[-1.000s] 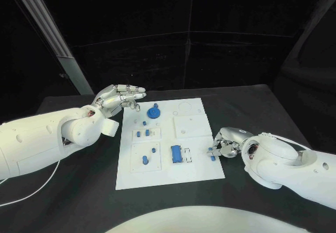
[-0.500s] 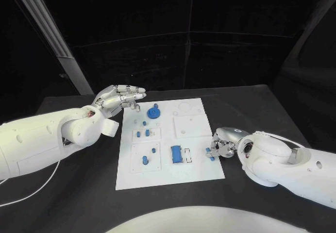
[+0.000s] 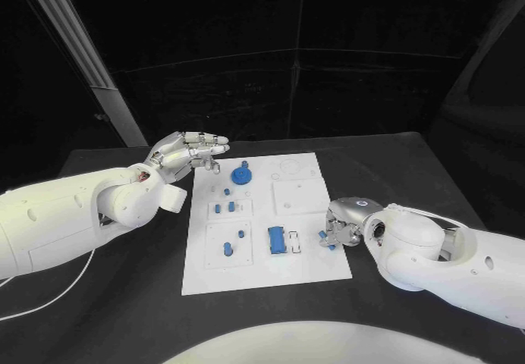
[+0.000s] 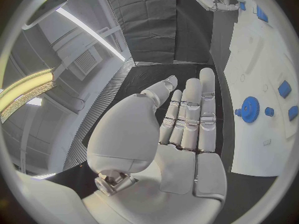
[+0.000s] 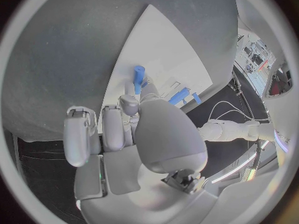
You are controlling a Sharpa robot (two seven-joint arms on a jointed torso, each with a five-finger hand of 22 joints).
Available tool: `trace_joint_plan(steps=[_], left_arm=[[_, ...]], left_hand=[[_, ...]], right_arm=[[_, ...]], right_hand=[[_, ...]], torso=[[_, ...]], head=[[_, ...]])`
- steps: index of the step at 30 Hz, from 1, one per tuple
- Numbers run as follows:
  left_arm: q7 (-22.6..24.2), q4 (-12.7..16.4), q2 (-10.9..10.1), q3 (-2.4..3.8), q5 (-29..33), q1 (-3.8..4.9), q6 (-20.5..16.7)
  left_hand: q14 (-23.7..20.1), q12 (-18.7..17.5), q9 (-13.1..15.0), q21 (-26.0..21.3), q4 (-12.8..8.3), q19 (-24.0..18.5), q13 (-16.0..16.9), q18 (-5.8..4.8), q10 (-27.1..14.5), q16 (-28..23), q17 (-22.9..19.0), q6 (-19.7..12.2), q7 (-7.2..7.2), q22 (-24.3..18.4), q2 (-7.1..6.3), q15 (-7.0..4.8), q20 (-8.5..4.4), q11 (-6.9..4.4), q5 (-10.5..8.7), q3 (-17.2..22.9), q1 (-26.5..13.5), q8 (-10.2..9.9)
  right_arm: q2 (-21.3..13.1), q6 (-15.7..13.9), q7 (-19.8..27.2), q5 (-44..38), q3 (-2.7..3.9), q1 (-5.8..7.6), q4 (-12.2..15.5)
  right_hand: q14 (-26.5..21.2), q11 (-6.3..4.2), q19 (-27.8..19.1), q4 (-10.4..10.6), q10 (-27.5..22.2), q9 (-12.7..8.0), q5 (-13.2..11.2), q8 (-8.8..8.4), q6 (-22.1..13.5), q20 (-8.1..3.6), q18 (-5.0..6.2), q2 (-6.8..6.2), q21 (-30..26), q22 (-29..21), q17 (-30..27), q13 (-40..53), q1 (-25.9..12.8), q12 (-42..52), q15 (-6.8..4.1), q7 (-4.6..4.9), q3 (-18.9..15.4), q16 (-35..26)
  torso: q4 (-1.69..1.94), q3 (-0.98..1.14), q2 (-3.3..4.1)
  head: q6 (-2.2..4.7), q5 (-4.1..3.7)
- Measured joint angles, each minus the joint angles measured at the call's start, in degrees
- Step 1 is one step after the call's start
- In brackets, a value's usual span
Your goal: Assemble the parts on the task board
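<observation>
Right wrist view shows right hand (image 5: 134,134) pinching blue part (image 5: 138,77).

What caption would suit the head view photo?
Right hand holds a small blue part at the white task board's edge; left hand hovers open.

The task board (image 3: 309,274) was plain white, and the parts on it were blue, among them a toothed gear (image 3: 240,178) and a rectangular block (image 3: 277,240). The tabletop (image 3: 109,303) was black. Both arms were white, each robot hand silver: left (image 3: 188,151), right (image 3: 341,224).
</observation>
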Motion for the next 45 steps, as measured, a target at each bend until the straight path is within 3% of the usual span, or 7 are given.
trace_joint_plan(steps=[6,12,19,23,33,36,45], left_arm=[[-0.08,0.04,0.01,0.0,0.0,0.0,0.05],[-0.14,0.07,-0.06,-0.01,0.0,0.0,0.11],[-0.17,0.07,-0.12,-0.01,0.0,0.0,0.16],[-0.2,0.06,-0.11,-0.01,0.0,0.0,0.19],[-0.28,0.04,-0.04,-0.01,0.0,0.0,0.27],[-0.31,0.0,0.03,-0.02,0.0,0.0,0.3],[-0.46,-0.01,0.21,-0.02,0.0,0.0,0.42]], left_hand=[[0.0,0.0,0.0,0.0,0.0,0.0,0.0,0.0,0.0,0.0,0.0,0.0,0.0,0.0,0.0,0.0,0.0,0.0,0.0,0.0,0.0,0.0],[0.0,0.17,0.0,0.0,0.0,0.0,0.0,0.0,0.0,0.0,-0.01,0.0,0.0,-0.01,0.0,0.0,0.0,0.0,0.0,0.0,0.0,0.0],[0.0,0.43,0.0,0.0,0.0,0.0,0.0,0.0,0.0,0.22,-0.13,0.0,0.0,-0.06,0.0,0.0,0.0,0.0,0.0,0.0,0.0,0.0],[0.0,0.43,0.0,0.0,0.0,0.0,0.0,0.0,0.0,0.22,-0.13,0.0,0.0,-0.06,0.0,0.0,0.0,0.0,0.0,0.0,0.0,0.0],[-0.21,0.43,0.0,0.0,0.0,0.0,0.0,0.0,0.0,0.21,-0.19,0.0,0.0,-0.05,0.0,-0.21,0.0,0.0,0.0,0.0,0.0,0.0],[-0.21,0.43,0.0,0.0,0.0,0.0,0.0,0.0,0.0,0.21,-0.19,0.0,0.0,-0.05,0.0,-0.21,0.0,0.0,0.0,0.0,0.0,0.0],[-0.21,0.43,0.0,0.0,0.0,0.0,0.0,0.0,0.0,0.21,-0.24,0.0,0.0,-0.05,0.0,-0.21,0.0,0.0,0.0,0.0,0.0,0.0]], right_arm=[[0.56,0.68,0.0,-1.15,0.04,0.01,-0.07],[0.74,0.32,0.01,-1.4,0.0,0.01,0.22],[0.23,-3.04,-0.07,0.56,-0.33,-0.38,1.13],[-0.37,-5.52,0.03,3.27,-0.61,-0.72,2.01],[-0.82,-12.11,1.33,8.56,-0.59,-0.73,4.08],[-0.76,-13.6,1.84,10.39,-0.58,-0.72,4.14],[0.27,-15.73,2.46,16.71,-0.58,-0.72,2.89]], right_hand=[[0.0,0.0,0.0,-0.85,-0.42,0.78,1.71,-0.55,-0.5,0.0,-0.01,0.08,0.0,0.0,0.0,-0.06,1.03,-0.35,0.0,0.15,0.85,-0.08],[-0.18,0.11,0.0,-3.09,-0.73,-0.29,0.98,-1.66,-0.56,0.0,-0.01,1.2,0.0,0.0,0.37,-0.12,4.08,-0.39,-0.23,-0.37,4.55,-0.07],[-0.07,-0.01,0.0,-1.61,-0.6,-0.96,7.24,-2.35,-0.24,0.0,0.0,1.52,0.45,0.0,2.03,0.89,4.01,0.58,-0.34,-0.31,7.67,0.83],[0.31,-0.22,0.0,0.96,0.25,-0.57,10.37,-2.45,0.25,0.0,0.0,-0.56,0.45,-0.01,2.52,1.85,0.48,1.4,-0.72,-0.8,9.01,1.12],[0.31,-0.6,0.0,4.47,1.46,-0.33,10.84,-2.34,1.16,0.0,0.0,-3.7,1.17,-0.01,3.6,3.01,-2.61,2.78,-0.74,-0.9,12.18,1.79],[0.31,-0.41,0.0,5.26,1.67,-0.23,14.43,-2.62,1.35,0.0,0.0,-4.99,1.34,-0.01,3.6,3.21,-3.48,2.91,-0.74,-0.72,12.98,1.78],[0.31,-0.61,0.0,5.81,2.28,0.09,16.87,-2.63,1.71,0.0,-0.01,-5.53,1.6,0.0,4.0,3.75,-4.02,3.44,-0.73,-0.75,13.2,2.21]], torso=[[-0.04,-0.01,-0.01],[-0.04,0.02,-0.02],[-0.04,0.06,-0.02],[-0.02,0.06,-0.02],[0.04,0.07,0.0],[0.03,0.07,0.0],[0.02,-0.02,0.03]], head=[[0.03,-0.18],[-0.04,-0.23],[-0.14,-0.15],[-0.18,-0.23],[-0.36,-0.13],[-0.58,-0.12],[-0.88,-0.19]])
